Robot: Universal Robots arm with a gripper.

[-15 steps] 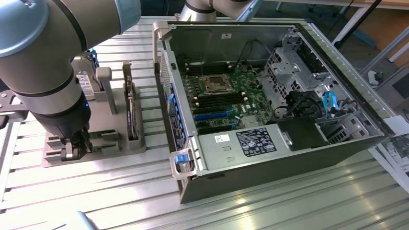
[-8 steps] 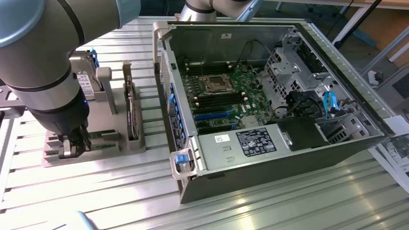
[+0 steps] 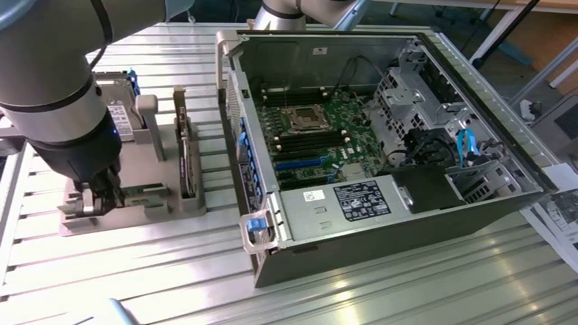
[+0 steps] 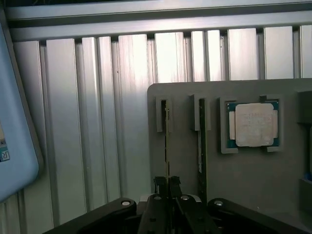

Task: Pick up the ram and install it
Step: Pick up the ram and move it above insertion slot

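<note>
Claw (image 4: 168, 181) fingers, pinched almost shut, clamp the ram (image 4: 167, 131) standing on edge in the grey holder's (image 4: 183, 146) outermost slot; it looks light, stiff, fragile, best held by its bare long edge.

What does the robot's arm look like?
The arm is a fat, round, silvery-grey tube with a thin black ring around it and a tiny blue light lower down. A black cable runs along it. The end part is black, and the black jaws have small silver screws.
</note>
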